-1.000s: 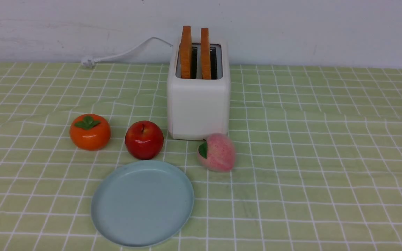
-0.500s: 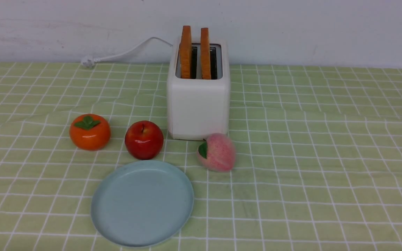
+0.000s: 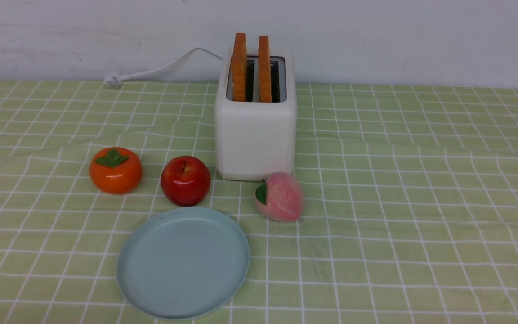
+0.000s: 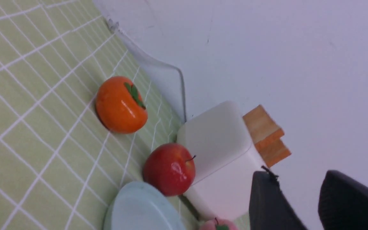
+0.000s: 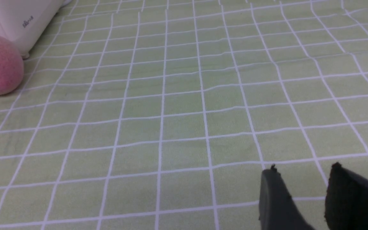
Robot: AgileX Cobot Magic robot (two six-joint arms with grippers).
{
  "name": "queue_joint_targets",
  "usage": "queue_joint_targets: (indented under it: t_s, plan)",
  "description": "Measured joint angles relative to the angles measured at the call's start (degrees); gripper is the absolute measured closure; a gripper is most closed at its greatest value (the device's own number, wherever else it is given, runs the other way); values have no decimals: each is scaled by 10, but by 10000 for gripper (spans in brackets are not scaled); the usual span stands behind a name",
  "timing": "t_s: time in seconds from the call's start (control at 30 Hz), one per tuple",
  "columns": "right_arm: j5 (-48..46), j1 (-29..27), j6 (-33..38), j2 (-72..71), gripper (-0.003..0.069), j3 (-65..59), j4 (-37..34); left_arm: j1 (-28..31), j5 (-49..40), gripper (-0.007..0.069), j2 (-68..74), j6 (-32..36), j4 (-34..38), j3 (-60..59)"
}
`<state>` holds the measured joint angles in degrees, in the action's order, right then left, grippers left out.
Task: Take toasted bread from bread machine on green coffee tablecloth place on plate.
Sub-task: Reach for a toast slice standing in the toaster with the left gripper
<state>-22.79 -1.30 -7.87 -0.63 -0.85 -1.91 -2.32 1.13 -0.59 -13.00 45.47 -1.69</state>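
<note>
dark claw (image 4: 299, 175) cut off at frame edge, blurred, plate (image 4: 145, 207) partly cropped

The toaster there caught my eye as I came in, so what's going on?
Nothing is being handled yet. Two slices of toast stand in the toaster, and the plate is bare. The robot's left fingers and right fingers are parted, with nothing between them.

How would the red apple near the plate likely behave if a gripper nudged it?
The red apple would probably roll, given its rounded sides. Its glossy highlights suggest a smooth skin that might slip between fingertips. It looks firm, with no dents showing, so it would likely keep its shape.
</note>
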Motion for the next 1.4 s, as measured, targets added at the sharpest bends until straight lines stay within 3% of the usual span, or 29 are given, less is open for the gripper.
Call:
queue_joint_targets:
  t_s: [0.07,0.13,0.17,0.23,0.53,0.7,1.1,1.27,1.4]
  plan:
    - [0,0,0,0,419,0,0,0,4,417,0,2,-1,0]
    - [0,0,0,0,419,0,0,0,-11,514,0,19,-10,10]
    - [0,0,0,0,419,0,0,0,-11,514,0,21,-11,12]
    - [0,0,0,0,419,0,0,0,-35,635,13,59,-21,45]
    - [0,0,0,0,419,0,1,-13,-94,638,117,241,-29,154]
    - [24,0,-6,0,419,-3,8,-82,-97,638,163,340,-27,181]
    - [202,0,-85,0,419,-6,-148,-163,25,638,335,354,-15,223]
    - [119,14,-78,23,453,79,-152,-221,89,638,427,354,-17,270]
    - [-15,36,7,114,567,212,-136,-280,190,638,507,348,-33,302]
